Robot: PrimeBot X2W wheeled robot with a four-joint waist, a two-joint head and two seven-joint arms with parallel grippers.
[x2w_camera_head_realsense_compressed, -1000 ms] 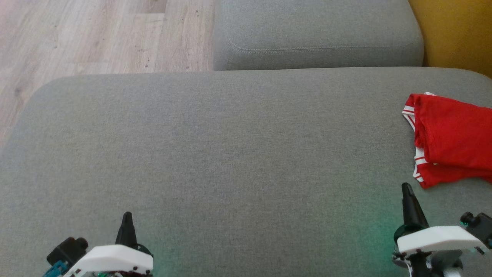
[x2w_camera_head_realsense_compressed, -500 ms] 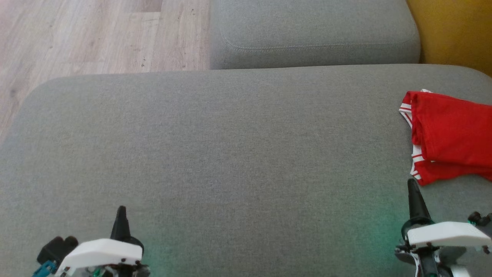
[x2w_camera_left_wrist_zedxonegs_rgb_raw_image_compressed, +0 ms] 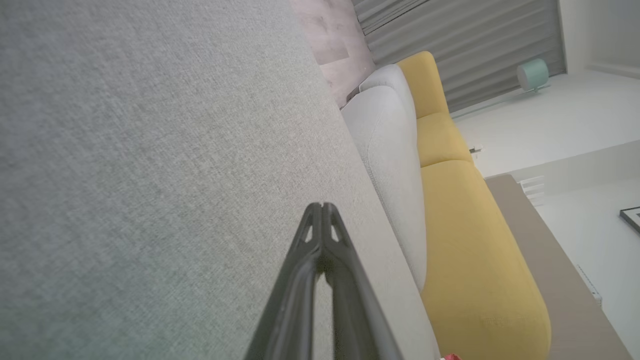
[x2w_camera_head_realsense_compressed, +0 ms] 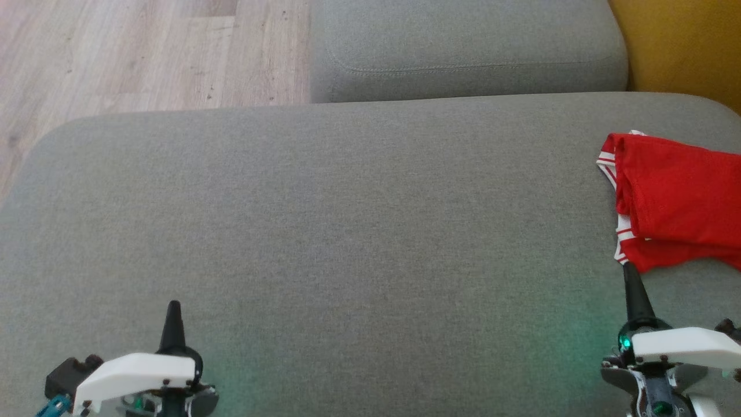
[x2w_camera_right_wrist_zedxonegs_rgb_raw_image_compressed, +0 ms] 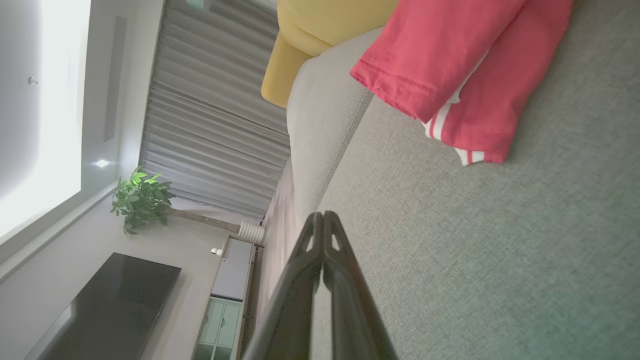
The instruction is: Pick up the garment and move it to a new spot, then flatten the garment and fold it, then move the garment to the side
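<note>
The garment is red with white stripes and lies folded at the right edge of the grey cushion; it also shows at the top of the right wrist view. My right gripper is shut and empty, its tip just at the garment's near corner; whether it touches, I cannot tell. In its own view the right gripper has its fingers pressed together over bare fabric. My left gripper is shut and empty at the lower left, far from the garment, and the left gripper points over grey upholstery.
A second grey cushion lies behind the main one, with wooden floor to its left. A yellow sofa part stands at the top right. In the right wrist view, a plant and a dark screen.
The whole picture has shifted, so the camera has moved. Relative to the garment, my right gripper's tip has come nearer to its near corner. Both grippers stay shut.
</note>
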